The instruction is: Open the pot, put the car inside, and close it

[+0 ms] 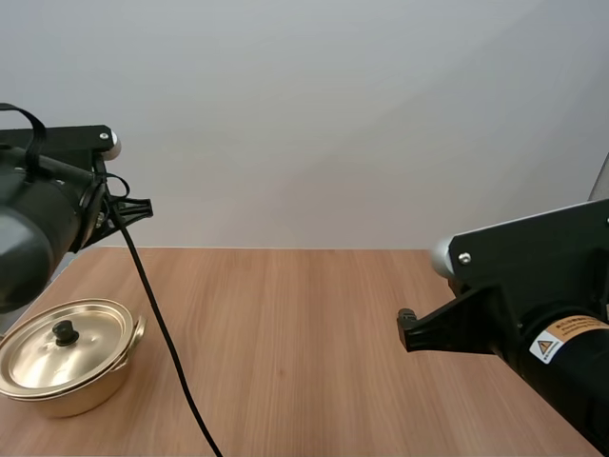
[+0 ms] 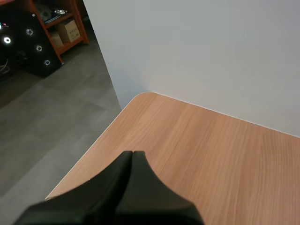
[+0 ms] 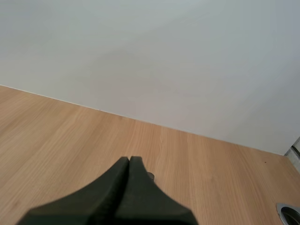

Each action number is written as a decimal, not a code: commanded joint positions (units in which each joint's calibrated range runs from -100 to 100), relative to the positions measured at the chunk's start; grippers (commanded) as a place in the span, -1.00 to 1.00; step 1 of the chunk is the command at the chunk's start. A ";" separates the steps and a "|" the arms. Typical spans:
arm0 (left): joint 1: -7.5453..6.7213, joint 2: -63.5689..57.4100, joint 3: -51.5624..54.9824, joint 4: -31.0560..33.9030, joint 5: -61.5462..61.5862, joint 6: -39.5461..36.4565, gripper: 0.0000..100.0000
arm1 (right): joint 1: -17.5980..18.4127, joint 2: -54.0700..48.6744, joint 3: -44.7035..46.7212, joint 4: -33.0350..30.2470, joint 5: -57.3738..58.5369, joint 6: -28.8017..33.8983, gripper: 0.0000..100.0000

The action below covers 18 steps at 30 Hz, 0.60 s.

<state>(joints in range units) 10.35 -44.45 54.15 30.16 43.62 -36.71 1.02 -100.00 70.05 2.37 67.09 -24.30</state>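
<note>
Left gripper held closed on nothing, high over table; right gripper likewise. Pot seen well below left fingers, lid on: opening judged not yet begun.

a light wooden table butts against a plain pale wall.

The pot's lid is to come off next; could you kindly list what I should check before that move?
1. Lid seated on pot: ok.
2. Knob upright, nothing around it: ok.
3. Left tool open to take the knob: not ok, shut on nothing.
4. Left tool aimed at the knob: not ok, it faces the table corner.
5. Right tool away from the pot: ok, shut, over bare wood.
</note>
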 commanded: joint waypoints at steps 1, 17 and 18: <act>0.14 -1.27 -0.13 1.16 2.54 10.17 -1.00 | 0.01 0.00 0.00 0.24 0.06 -0.27 -1.00; 2.72 2.55 -0.13 -0.89 17.64 18.77 -0.30 | 1.92 0.00 0.00 1.22 0.21 -1.10 -1.00; 2.72 2.66 -0.13 -1.25 18.05 18.98 -0.11 | 1.92 0.00 0.00 1.22 0.21 -1.10 -1.00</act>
<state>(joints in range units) 13.05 -41.85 54.04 29.24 61.18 -18.19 2.93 -100.00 70.05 3.54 67.26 -25.38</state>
